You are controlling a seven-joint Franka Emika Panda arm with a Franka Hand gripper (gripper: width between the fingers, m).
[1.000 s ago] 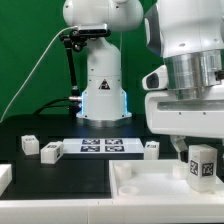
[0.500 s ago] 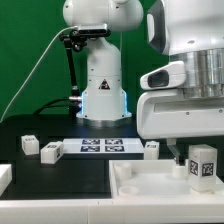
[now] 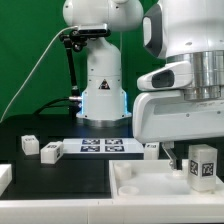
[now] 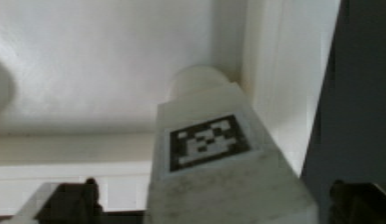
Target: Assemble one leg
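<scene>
In the exterior view, the leg (image 3: 203, 164) is stood upright at the lower right on the panel (image 3: 140, 182), probably so it can be screwed in. The arm (image 3: 185, 95) is seen turned since earlier, while the leg is unmoved.

In the wrist view, the leg is flanked by the gripper (image 4: 216, 200), whose fingers (image 4: 74, 200) are held apart and clear of it.

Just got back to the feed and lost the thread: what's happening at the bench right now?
The Panda arm's pincer is down at the leg, which stands upright on the white panel near the exterior view's right edge. In the wrist view a fingertip shows on either side of the leg, but I cannot tell whether they clamp it. Three other small blocks lie on the black table around the marker board.
</scene>
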